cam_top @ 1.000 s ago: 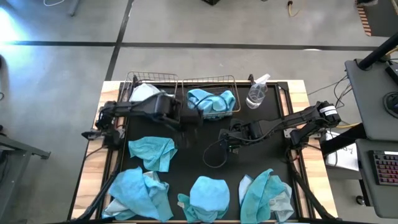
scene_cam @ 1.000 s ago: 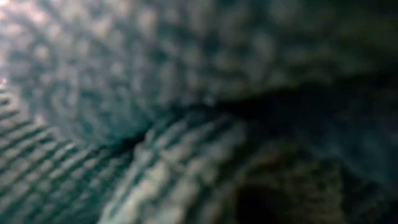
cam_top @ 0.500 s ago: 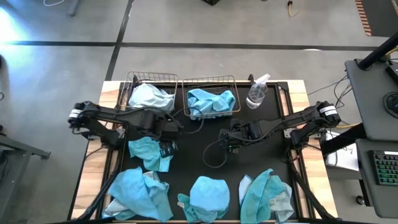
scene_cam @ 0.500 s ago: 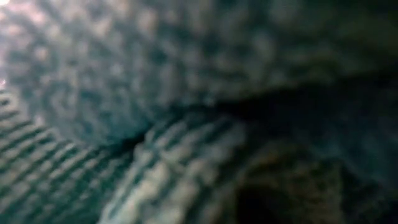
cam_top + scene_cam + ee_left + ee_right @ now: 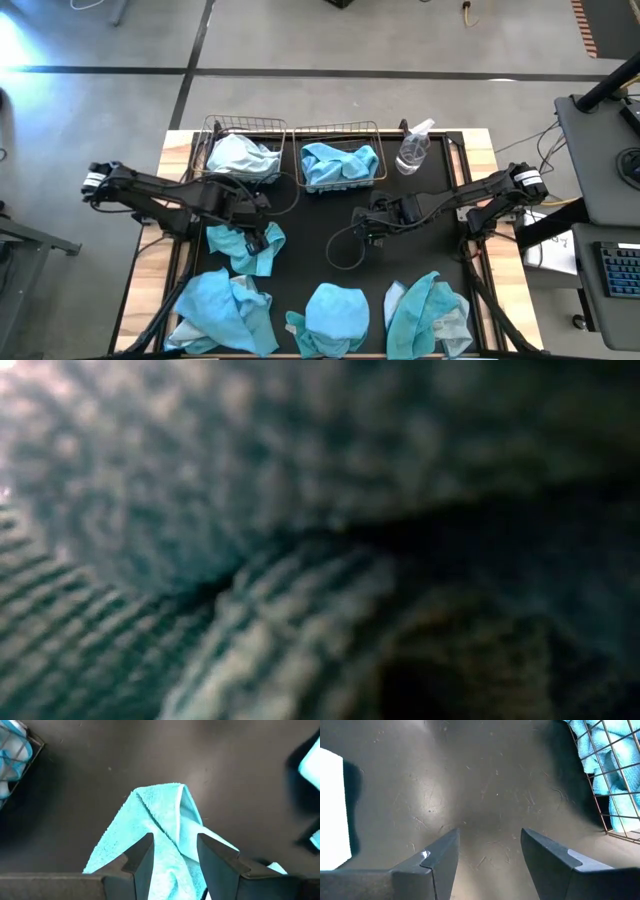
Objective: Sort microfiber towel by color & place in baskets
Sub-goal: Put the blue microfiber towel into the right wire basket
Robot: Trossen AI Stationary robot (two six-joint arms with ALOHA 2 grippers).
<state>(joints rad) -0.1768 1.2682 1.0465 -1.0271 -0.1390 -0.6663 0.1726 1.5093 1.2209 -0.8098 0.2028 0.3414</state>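
A turquoise towel [image 5: 232, 246] lies crumpled on the black mat, left of its middle. My left gripper [image 5: 257, 231] is right above it, open. In the left wrist view the left gripper [image 5: 175, 856] has a finger on each side of a raised fold of the towel [image 5: 161, 805]. My right gripper [image 5: 362, 228] hovers open over bare mat near the middle, as the right wrist view [image 5: 490, 851] also shows. Two wire baskets stand at the far edge. The left basket [image 5: 212, 130] holds a pale towel [image 5: 240, 155], and the right basket [image 5: 378, 135] holds a turquoise towel [image 5: 340, 160]. My left gripper comes down on the turquoise towel from above, its open fingers [image 5: 142, 857] astride a raised fold [image 5: 172, 827] near one corner. I cannot tell whether the fingers touch the cloth. The towel lies crumpled on the mat.
A clear spray bottle [image 5: 413, 148] stands right of the baskets. Three more heaps of turquoise and pale towels [image 5: 225, 312] [image 5: 335, 318] [image 5: 430, 312] lie along the near edge. Bare mat [image 5: 420, 240] lies around my right gripper. The low view is filled by blurred cloth close to its lens.
My left gripper has moved from over the left basket toward the near edge and down onto the loose turquoise towel. With the arm gone, the pale towel in the left basket shows in full. The right arm has kept still.
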